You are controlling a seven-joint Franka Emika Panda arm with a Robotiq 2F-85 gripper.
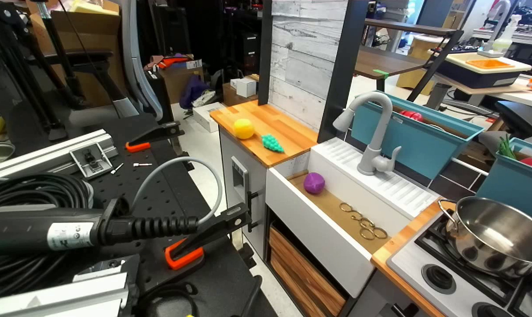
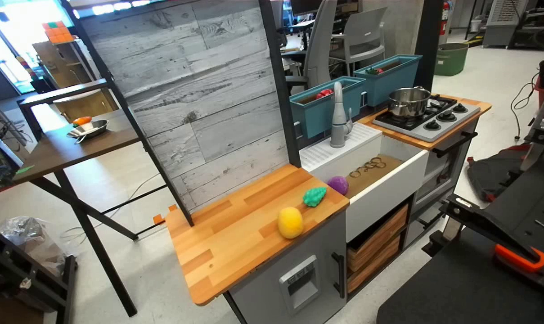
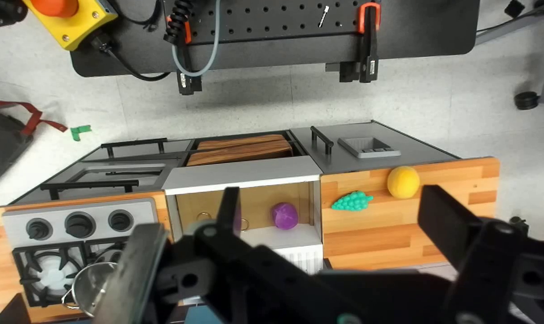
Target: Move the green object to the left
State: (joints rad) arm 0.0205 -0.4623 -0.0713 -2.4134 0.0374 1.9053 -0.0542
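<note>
Jaws apart, the tool (image 3: pixel 330 198) frames the green toy grape bunch (image 3: pixel 352 201) in the wrist view, beyond it on the wooden surface (image 3: pixel 370 243), long axis roughly along the closing line; a quarter-turn might suit

The wooden countertop (image 2: pixel 236 236) carries a green object (image 2: pixel 314 197) (knobbly) near a yellow rounded piece (image 2: pixel 290 222).

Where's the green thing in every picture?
In an exterior view: the green thing is near the middle, lower right of the yellow thing.
In an exterior view: the green thing is right of and below the middle, upper right of the yellow thing.
Wrist view: the green thing is right of and below the middle, lower left of the yellow thing.
Shared landmark: the yellow thing, near it in all three.
</note>
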